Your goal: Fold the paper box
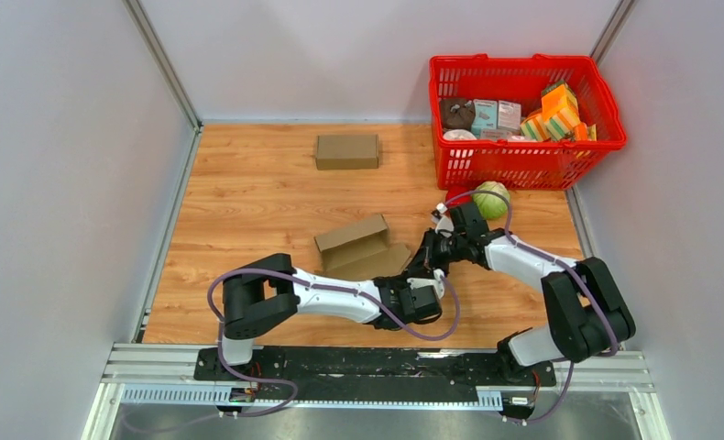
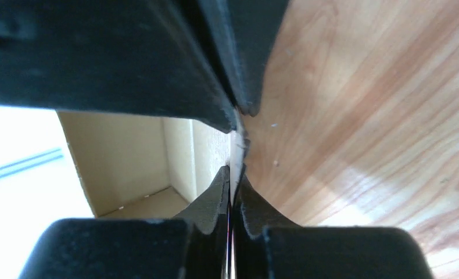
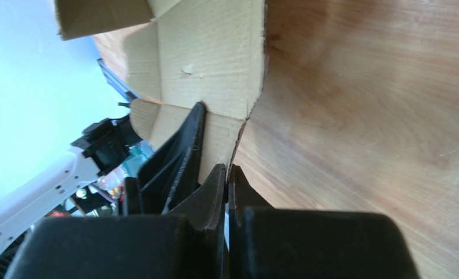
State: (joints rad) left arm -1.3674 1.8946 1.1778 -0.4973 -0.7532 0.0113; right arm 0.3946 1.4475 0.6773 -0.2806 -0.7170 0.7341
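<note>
From above, my paper box [image 1: 352, 240] lies open near the middle of the wooden worktop [image 1: 248, 202], with a flat flap [image 1: 386, 263] spread out on its near right side. Both my arms reach in to that flap. My left gripper [image 1: 418, 282] comes from the near left and my right gripper [image 1: 429, 257] from the right, the two close together. From up here I cannot tell how their fingers stand. Farther back a closed cardboard box [image 1: 347, 151] sits well apart. A red basket [image 1: 523, 165] full of packets fills the far right corner, with a green cabbage [image 1: 491, 199] just in front of it.

On my left wrist, my fingers [image 2: 212, 200] are drawn almost together, with a thin edge of card pinched between their tips. Left of that edge I see the pale inside of the box; right of it is bare wood. A second dark pair of jaws meets the same edge from the top of the view.

On my right wrist, my fingers [image 3: 210, 195] are pressed together on the flap's edge, just below a small notch. The corrugated card rises away above them, with wood to the right. Another dark finger lies on the flap just to the left.
</note>
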